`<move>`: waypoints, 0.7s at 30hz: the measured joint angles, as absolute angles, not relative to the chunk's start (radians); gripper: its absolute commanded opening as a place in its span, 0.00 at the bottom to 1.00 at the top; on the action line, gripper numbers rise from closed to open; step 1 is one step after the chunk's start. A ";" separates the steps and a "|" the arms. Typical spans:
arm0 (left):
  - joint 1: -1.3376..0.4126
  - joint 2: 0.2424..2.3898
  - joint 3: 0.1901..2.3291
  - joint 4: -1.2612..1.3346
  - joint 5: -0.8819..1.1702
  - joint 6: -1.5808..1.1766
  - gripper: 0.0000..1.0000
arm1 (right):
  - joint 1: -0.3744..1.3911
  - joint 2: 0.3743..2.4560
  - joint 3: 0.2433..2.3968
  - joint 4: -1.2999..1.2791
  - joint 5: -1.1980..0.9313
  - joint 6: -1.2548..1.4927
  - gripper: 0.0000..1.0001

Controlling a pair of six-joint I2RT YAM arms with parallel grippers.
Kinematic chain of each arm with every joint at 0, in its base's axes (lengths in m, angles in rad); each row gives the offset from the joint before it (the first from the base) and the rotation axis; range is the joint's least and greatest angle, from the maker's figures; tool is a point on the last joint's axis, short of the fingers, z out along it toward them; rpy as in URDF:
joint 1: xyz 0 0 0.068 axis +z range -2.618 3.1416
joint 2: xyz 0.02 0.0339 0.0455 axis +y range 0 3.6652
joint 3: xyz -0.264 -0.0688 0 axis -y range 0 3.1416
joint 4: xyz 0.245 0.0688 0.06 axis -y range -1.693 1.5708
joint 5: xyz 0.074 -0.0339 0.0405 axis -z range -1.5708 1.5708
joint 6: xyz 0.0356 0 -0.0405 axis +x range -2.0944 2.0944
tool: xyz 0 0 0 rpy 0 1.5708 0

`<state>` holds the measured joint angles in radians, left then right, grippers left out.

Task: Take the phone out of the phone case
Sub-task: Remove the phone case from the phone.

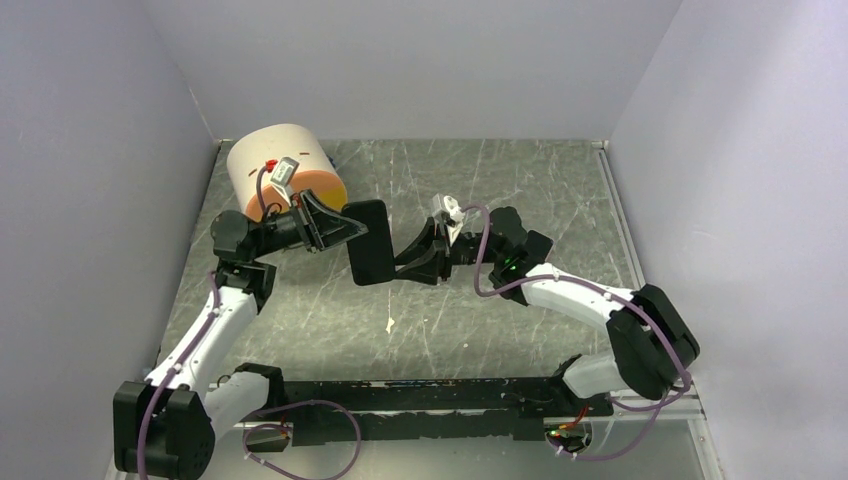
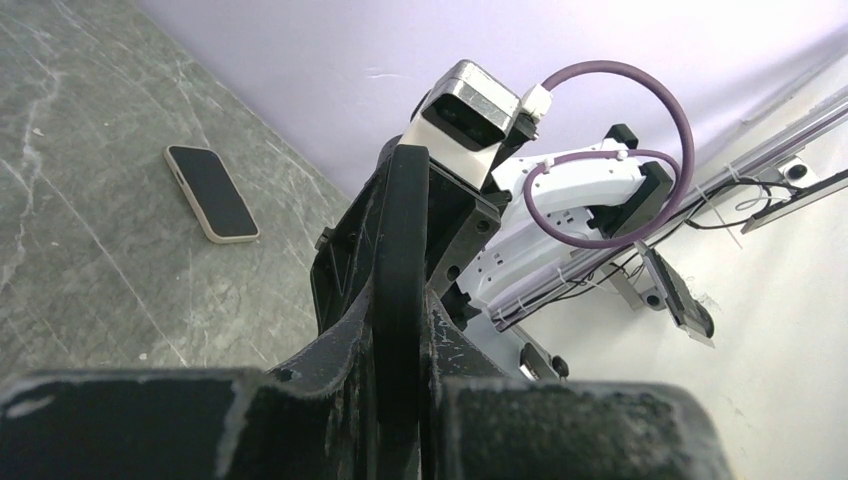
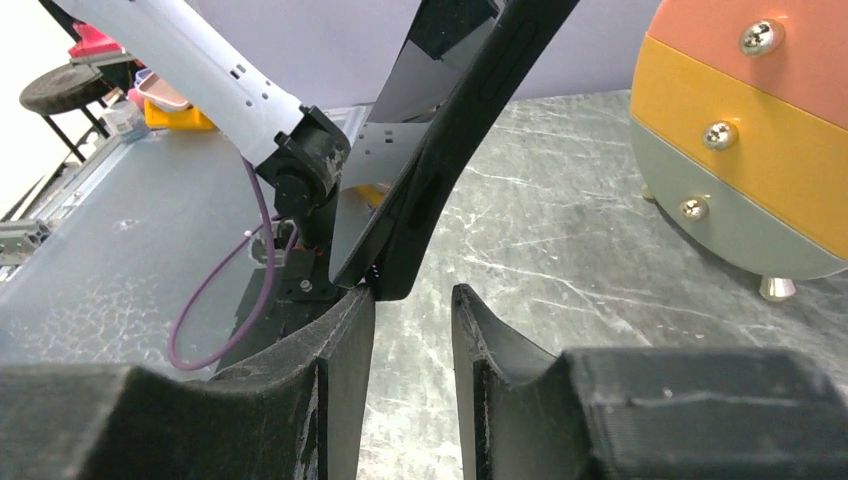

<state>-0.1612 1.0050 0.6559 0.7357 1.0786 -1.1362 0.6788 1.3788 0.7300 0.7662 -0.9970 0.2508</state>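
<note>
A black phone case (image 1: pixel 367 243) is held up off the table, tilted. My left gripper (image 1: pixel 338 232) is shut on its left edge; in the left wrist view the case (image 2: pixel 400 230) stands edge-on between my fingers (image 2: pixel 345 320). My right gripper (image 1: pixel 408 262) is open at the case's right edge. In the right wrist view the case (image 3: pixel 455 130) shows a glossy face, and its lower corner rests just past the tip of my left finger (image 3: pixel 350 330), outside the gap of the right gripper (image 3: pixel 413 292). A phone (image 2: pixel 210 192) with a dark screen and pale rim lies flat on the table.
A round pastel drawer unit (image 1: pixel 285 165) with metal knobs stands at the back left, close behind the left gripper; it also shows in the right wrist view (image 3: pixel 750 130). A small white scrap (image 1: pixel 389 324) lies on the grey table. A black rail (image 1: pixel 430 400) runs along the near edge.
</note>
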 measured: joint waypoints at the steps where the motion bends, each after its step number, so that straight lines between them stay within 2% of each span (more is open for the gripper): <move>1: -0.160 1.005 0.651 0.747 1.074 -1.145 0.03 | 0.679 1.382 0.730 0.774 -0.995 0.263 0.35; 11: -0.157 1.049 0.598 0.962 1.052 -1.271 0.02 | 0.682 1.427 0.730 0.854 -0.970 0.351 0.36; 21: -0.187 1.045 0.593 0.960 1.018 -1.278 0.02 | 0.696 1.455 0.730 0.954 -0.948 0.424 0.36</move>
